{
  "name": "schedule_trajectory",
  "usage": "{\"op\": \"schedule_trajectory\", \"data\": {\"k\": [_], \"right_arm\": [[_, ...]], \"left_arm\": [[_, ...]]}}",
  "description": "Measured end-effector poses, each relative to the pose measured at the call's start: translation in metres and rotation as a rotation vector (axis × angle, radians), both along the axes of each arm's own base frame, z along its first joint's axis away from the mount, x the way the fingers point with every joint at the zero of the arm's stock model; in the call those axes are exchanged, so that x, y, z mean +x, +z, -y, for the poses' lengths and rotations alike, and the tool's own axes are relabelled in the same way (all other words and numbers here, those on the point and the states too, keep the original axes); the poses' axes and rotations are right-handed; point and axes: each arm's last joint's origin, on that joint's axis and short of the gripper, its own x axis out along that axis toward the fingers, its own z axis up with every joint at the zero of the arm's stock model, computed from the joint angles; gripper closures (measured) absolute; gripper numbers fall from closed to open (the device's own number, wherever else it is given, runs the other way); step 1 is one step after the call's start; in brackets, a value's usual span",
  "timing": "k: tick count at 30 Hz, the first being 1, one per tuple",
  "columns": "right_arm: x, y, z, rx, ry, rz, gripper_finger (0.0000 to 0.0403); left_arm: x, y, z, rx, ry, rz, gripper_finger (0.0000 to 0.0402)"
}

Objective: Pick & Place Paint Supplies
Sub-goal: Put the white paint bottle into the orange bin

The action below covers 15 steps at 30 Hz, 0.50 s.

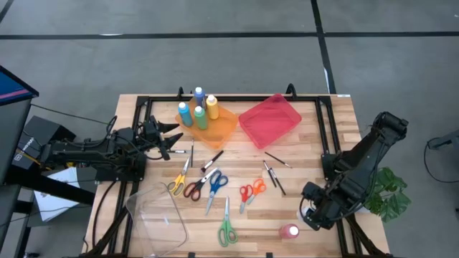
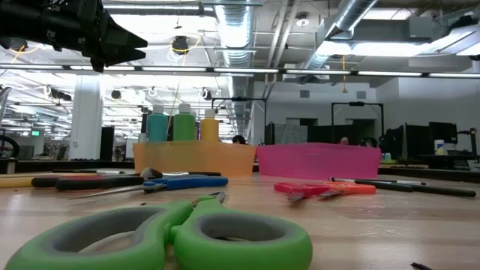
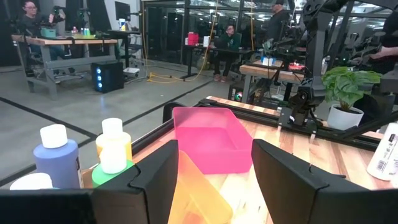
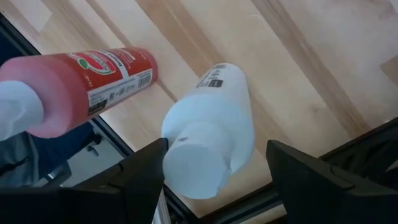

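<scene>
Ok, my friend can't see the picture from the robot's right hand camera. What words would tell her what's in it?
A white paint bottle stands upright on the wooden table, between the open fingers of the right gripper. A pink paint bottle with a red label stands upright next to it, by the table's edge.

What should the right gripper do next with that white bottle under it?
Probably ease down and close. The right gripper is open with its fingers either side of the white bottle, not yet gripping it, and the pink bottle stands beside it.
</scene>
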Motion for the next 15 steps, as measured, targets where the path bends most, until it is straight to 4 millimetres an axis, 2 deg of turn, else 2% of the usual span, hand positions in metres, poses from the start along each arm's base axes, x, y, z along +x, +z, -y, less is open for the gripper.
{"op": "schedule_trajectory", "data": {"k": [4,11,15], "right_arm": [[-0.0001,0.0002,0.0003,-0.001,0.001,-0.001,0.0149],[-0.0017,0.0012,0.0023,-0.014,0.016,-0.007,0.0214],[-0.0031,0.0013,0.0047,-0.033,0.017,-0.022,0.0233]], "left_arm": [[0.0000,0.0000,0.0000,0.000,0.000,0.000,0.0202],[0.0000,0.0000,0.0000,0.021,0.000,-0.010,0.0202],[0.0003,-0.0002,0.0000,0.023,0.000,-0.014,0.0202]]}}
